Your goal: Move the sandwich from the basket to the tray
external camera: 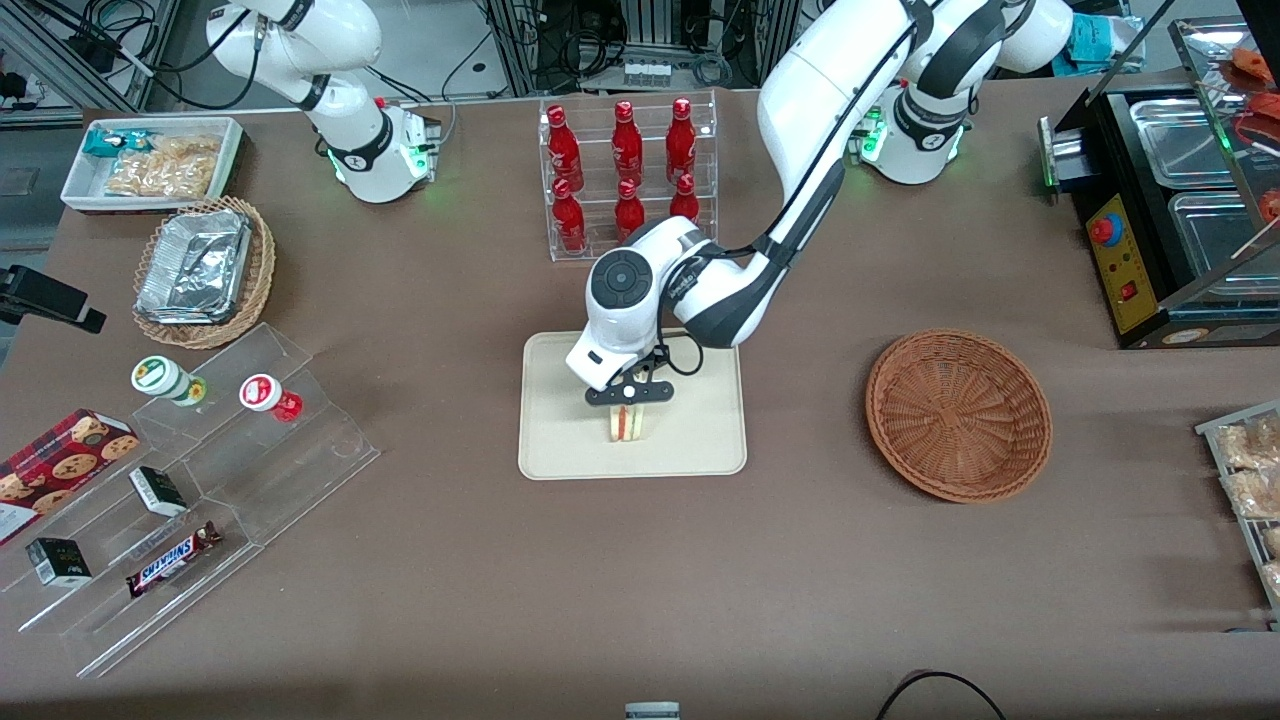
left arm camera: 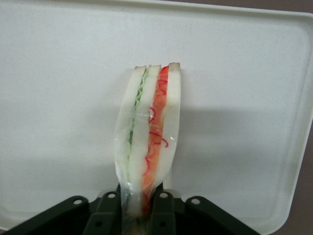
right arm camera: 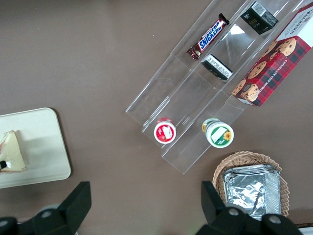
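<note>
The sandwich point(external camera: 627, 424), a pale bread wedge with red and green filling in clear wrap, stands on edge at the middle of the cream tray point(external camera: 700, 440). My left gripper point(external camera: 628, 396) is right above it, shut on its upper end. In the left wrist view the black fingers point(left arm camera: 108, 211) pinch the wrapped sandwich point(left arm camera: 151, 132) between them, with the tray point(left arm camera: 58, 98) under it. I cannot tell if its lower edge touches the tray. The right wrist view shows the sandwich point(right arm camera: 12, 152) on the tray point(right arm camera: 46, 147). The reddish-brown basket point(external camera: 958, 415) is empty, toward the working arm's end.
A clear rack of red bottles point(external camera: 628, 180) stands just farther from the camera than the tray. A clear stepped stand point(external camera: 200, 480) with snacks, a tan wicker basket of foil containers point(external camera: 205, 270) and a white bin point(external camera: 150, 160) lie toward the parked arm's end.
</note>
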Motion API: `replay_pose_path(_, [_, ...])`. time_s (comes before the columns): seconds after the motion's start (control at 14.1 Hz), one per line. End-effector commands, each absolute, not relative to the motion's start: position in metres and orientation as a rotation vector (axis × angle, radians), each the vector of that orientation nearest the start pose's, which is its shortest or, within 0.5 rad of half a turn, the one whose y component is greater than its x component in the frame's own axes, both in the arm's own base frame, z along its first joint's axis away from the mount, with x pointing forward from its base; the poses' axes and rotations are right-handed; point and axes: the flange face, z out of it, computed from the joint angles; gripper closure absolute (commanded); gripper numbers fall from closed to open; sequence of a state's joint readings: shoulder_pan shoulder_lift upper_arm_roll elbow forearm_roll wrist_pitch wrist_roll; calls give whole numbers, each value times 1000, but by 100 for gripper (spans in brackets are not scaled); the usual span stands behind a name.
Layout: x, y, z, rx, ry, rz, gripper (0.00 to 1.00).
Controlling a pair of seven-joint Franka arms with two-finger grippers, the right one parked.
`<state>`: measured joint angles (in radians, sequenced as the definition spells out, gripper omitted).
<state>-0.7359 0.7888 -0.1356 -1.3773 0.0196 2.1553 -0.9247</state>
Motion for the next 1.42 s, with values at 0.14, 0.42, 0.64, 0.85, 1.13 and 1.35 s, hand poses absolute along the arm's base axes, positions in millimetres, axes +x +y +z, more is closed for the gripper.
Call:
replay_pose_path(0.14, [493, -552, 252, -3193, -195, 90, 0])
replay_pose_path(0.42, [495, -543, 303, -3169, -185, 71, 0])
replay_pose_path(0.64, [507, -500, 358, -3080, -256, 144, 0])
replay_pose_path(0.85, [527, -454, 366, -3010, -336, 210, 0])
replay_pose_path(1.13, [535, -389, 370, -2990, -283, 252, 0])
replay_pose_path(1.35, [546, -317, 385, -3003, -191, 288, 0])
